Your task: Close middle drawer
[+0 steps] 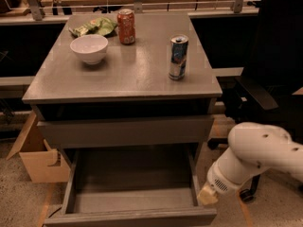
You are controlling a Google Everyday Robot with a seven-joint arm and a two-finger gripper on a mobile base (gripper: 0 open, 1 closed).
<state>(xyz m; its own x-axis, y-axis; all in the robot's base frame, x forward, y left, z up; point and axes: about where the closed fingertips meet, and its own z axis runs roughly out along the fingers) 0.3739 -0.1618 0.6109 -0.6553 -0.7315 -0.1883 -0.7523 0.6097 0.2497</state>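
Listing middle drawer (132, 200), pulled out, lower centre of frame; our gripper (208, 196), lower right, just beside its side wall; we cannot tell its state.
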